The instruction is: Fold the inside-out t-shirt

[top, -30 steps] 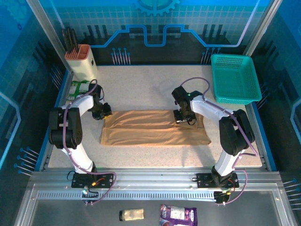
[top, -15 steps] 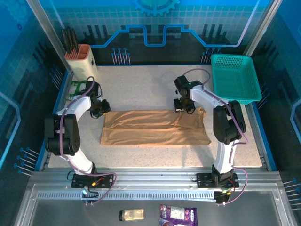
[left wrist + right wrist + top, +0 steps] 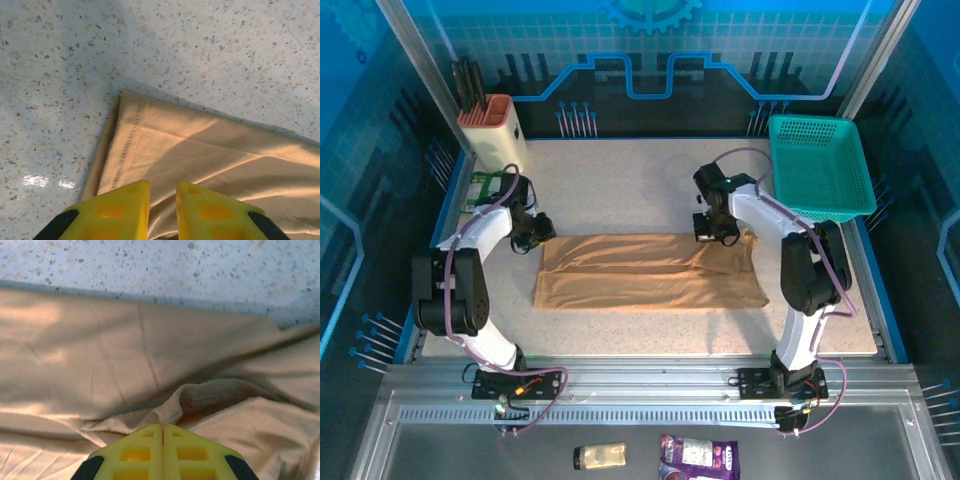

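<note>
1. Task item: The inside-out t-shirt [image 3: 640,272] lies flat on the tabletop [image 3: 620,180] as a long tan band. It runs from left to right between my two arms, with a crease along its length.
2. Left end effector [image 3: 537,230]: It sits at the far left corner of the band.
   - In the left wrist view, the left end effector [image 3: 162,185] points over the hemmed corner of the t-shirt [image 3: 210,160].
   - A line of stitching runs just inside the cloth edge there.
   - The yellow fingers [image 3: 125,205] stand a narrow gap apart, and tan cloth shows in the gap.
   - I cannot tell whether cloth is clamped between them.
3. Right end effector [image 3: 718,230]: It sits on the far edge of the band, toward its right end.
   - In the right wrist view, the right end effector [image 3: 163,426] has its fingers [image 3: 135,450] pressed together with no gap.
   - A raised ridge of the t-shirt [image 3: 100,355] gathers up into the fingertips, so this end effector is clamped on the fabric.
   - Wrinkles spread out from the pinch point.
4. Surroundings:
   - A teal basket [image 3: 818,165] stands at the far right corner of the tabletop, well apart from the t-shirt.
   - A white and orange holder [image 3: 495,120] with dark tools stands upright at the far left corner.
   - A green packet [image 3: 480,188] lies just in front of the holder.
</note>
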You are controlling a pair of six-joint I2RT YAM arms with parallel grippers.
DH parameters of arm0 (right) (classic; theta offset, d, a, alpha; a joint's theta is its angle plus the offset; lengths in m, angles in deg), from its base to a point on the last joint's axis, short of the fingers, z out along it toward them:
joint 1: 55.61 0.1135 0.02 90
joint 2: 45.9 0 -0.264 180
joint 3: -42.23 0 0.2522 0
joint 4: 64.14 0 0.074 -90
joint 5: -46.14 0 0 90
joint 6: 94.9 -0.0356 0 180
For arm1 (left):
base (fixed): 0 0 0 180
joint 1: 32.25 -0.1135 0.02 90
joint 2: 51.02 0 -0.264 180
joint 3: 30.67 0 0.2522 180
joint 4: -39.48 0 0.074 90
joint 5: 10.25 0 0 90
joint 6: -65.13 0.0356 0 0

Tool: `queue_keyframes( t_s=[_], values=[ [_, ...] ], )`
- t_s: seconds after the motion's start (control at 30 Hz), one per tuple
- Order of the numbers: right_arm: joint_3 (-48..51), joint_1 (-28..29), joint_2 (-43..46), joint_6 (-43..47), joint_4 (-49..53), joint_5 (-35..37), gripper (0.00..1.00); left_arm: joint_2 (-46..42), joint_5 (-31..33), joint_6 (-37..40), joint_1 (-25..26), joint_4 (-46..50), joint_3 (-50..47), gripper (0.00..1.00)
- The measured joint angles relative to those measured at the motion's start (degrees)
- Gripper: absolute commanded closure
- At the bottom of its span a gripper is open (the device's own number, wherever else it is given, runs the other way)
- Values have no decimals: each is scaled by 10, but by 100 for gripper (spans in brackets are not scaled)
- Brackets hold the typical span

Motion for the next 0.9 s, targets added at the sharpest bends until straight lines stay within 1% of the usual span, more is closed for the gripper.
queue_keyframes(
  t_s=[0.1,0.23,0.37,0.5,0.6,0.7,0.8,0.9],
  values=[
    [44,18,58,-26,5,4,100,-13,-5,0,0,0,0,78],
    [126,54,131,-85,8,3,99,-23,-17,-6,2,-2,0,78],
    [195,94,173,-153,5,-17,76,-25,-22,-9,18,-2,1,76],
    [206,106,197,-186,1,-39,68,-25,-25,-9,48,5,12,76],
    [202,93,224,-186,-2,-40,67,-25,-25,-10,84,10,32,75],
    [183,43,227,-161,-3,-41,66,-25,-25,-16,127,10,47,74],
    [151,-9,194,-125,-3,-36,66,-25,-25,-28,181,10,56,74],
    [108,-31,133,-85,-3,-28,66,-25,-25,-45,229,8,58,74]
  ],
)
